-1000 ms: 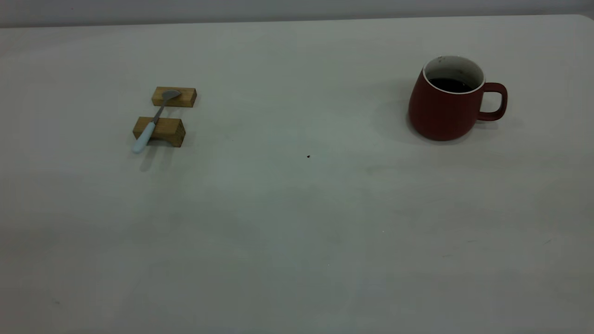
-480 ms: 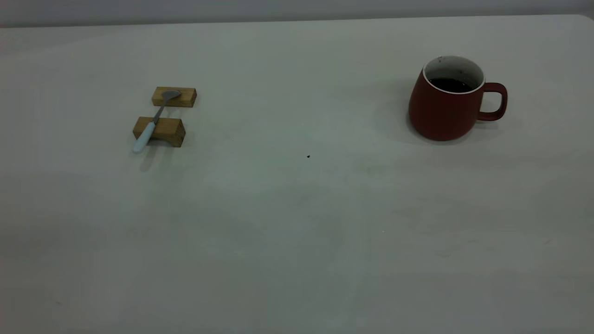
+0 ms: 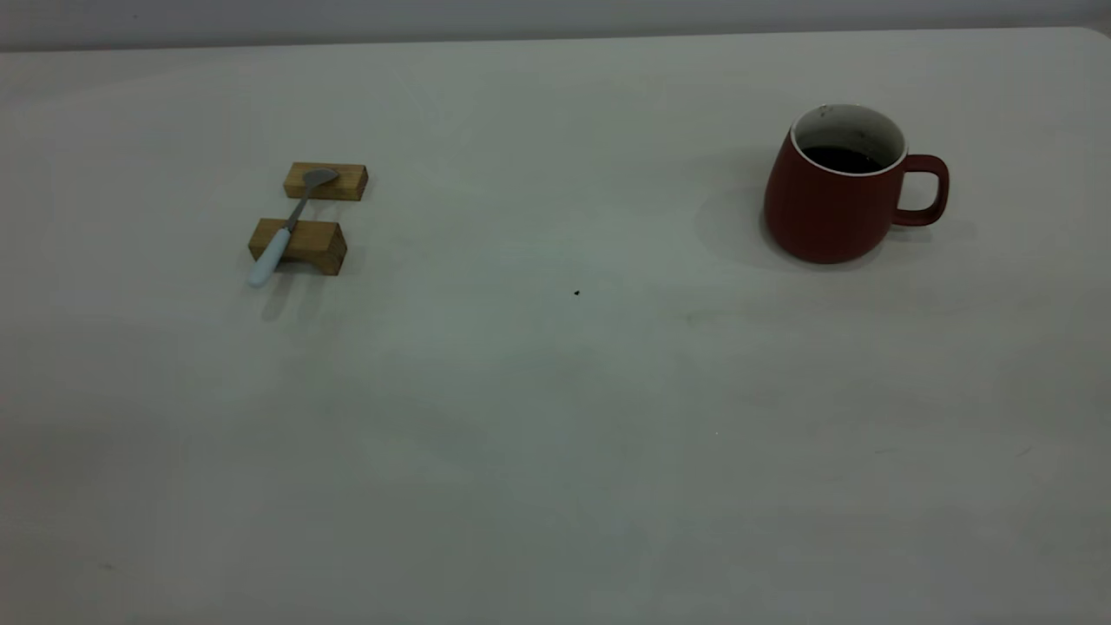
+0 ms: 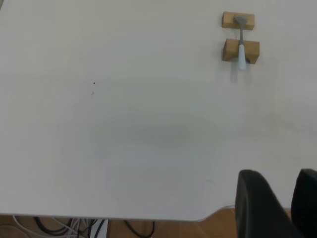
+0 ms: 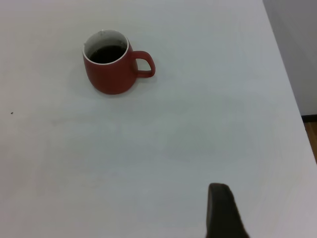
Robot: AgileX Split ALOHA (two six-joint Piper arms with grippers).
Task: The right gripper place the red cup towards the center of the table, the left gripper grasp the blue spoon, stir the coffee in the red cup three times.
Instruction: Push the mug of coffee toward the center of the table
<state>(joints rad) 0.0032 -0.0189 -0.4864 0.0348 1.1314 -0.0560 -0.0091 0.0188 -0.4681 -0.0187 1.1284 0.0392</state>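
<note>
Red cup (image 3: pixel 833 204) upright on the table (image 3: pixel 555 417), far right side, handle (image 3: pixel 924 191) pointing right. Nowhere near table centre. Coffee (image 3: pixel 842 159) inside, level well below the white rim; a few dark flecks on the inner wall above it.

Blue spoon (image 3: pixel 286 227) on the left side, laid across two wooden blocks (image 3: pixel 299 246). Bowl sits on the far block (image 3: pixel 325 181), stem bridges the gap, pale handle crosses the near block and overhangs its near-left edge, tip off the table surface. Blocks are apart, one behind the other.

Tiny dark speck (image 3: pixel 576 293) on the table roughly between spoon and cup, a bit nearer than both.

Neither arm shows in the exterior view. Left gripper (image 4: pixel 275 203): left wrist view shows two dark fingers at the table's near edge with a gap between them, so partly open, nothing in it. Well apart from the spoon and blocks, which sit far across the table from it. Cables (image 4: pixel 74 225) visible below the table edge.

Right gripper (image 5: pixel 223 210): only one dark finger shows in the right wrist view, over the near part of the table; cannot tell how far open. It holds nothing; cup is well apart from it, free-standing.
</note>
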